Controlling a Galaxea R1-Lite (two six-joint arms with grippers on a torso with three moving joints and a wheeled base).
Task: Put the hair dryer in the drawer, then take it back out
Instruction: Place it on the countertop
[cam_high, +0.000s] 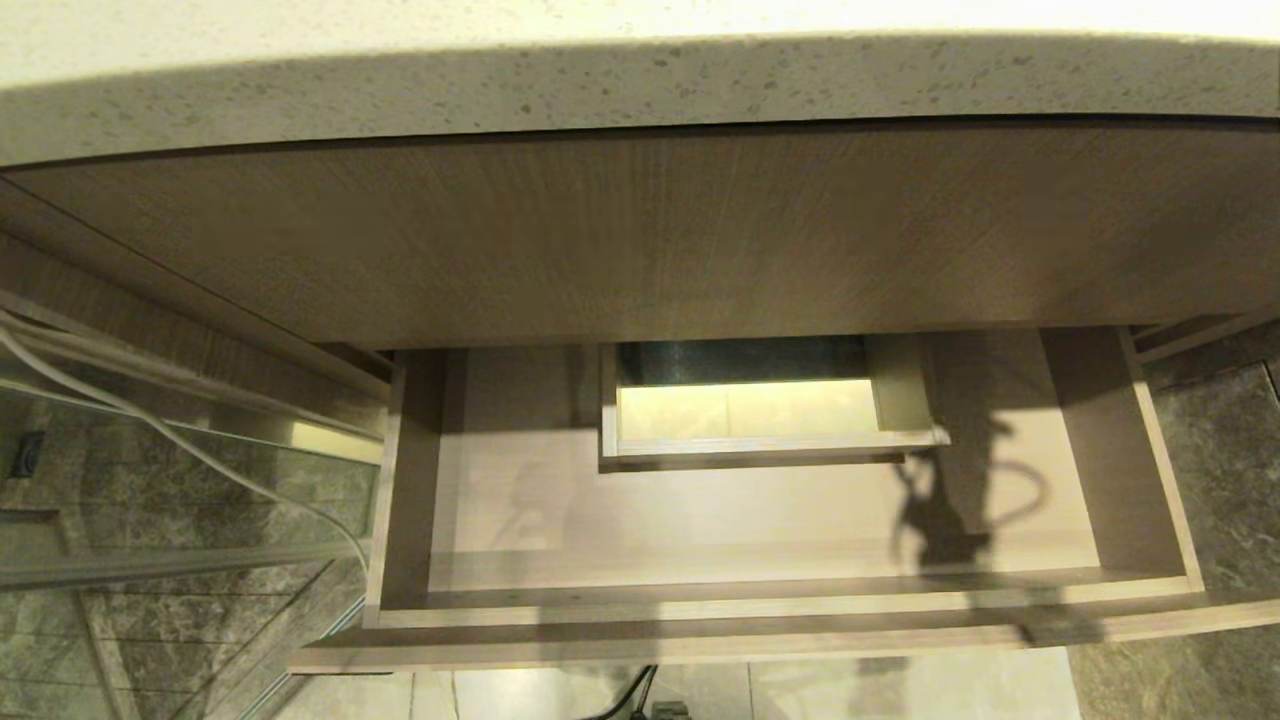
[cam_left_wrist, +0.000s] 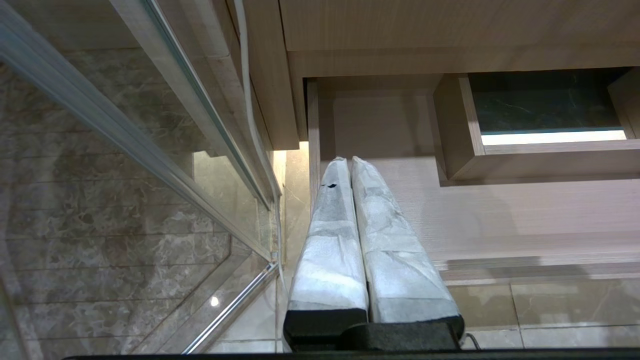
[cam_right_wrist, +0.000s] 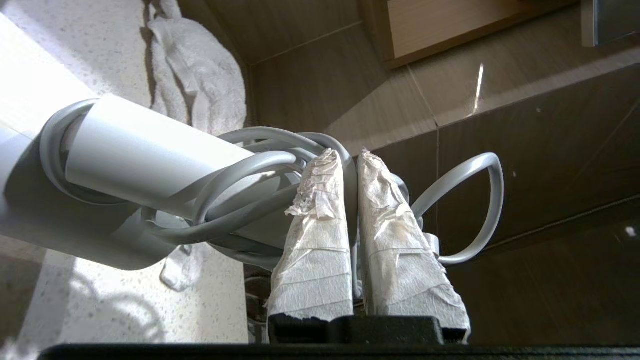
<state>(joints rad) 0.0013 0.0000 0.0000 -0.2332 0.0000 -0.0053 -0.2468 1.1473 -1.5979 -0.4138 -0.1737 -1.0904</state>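
Nearest your right wrist camera, the right gripper (cam_right_wrist: 348, 156) stands at the centre of the frame with its two paper-wrapped fingers (cam_right_wrist: 315, 250) clamped nearly together on the hair dryer (cam_right_wrist: 150, 165), pinching a loop of its white cord (cam_right_wrist: 475, 200). The dryer's white barrel runs off to the left of that frame, cord wound around it, above a pale speckled countertop (cam_right_wrist: 125, 310); a white towel (cam_right_wrist: 200, 75) hangs in the upper left. So you see the dryer held up out of the drawer, not lying in it. In the left wrist view, the left gripper (cam_left_wrist: 350, 161) sits at lower centre, its wrapped fingers (cam_left_wrist: 330, 240) pressed together on nothing, pointing at the near left corner of the drawer (cam_left_wrist: 500, 215). In the head view the drawer (cam_high: 760, 500) stands pulled open across the lower middle of the frame, under the wood-grain panel (cam_high: 640, 240) and the speckled counter edge (cam_high: 640, 90). Its boxed cutout (cam_high: 760, 445) sits at the middle of its back. You see a dark shadow with a looped outline on the drawer floor at right. Neither arm shows in the head view.
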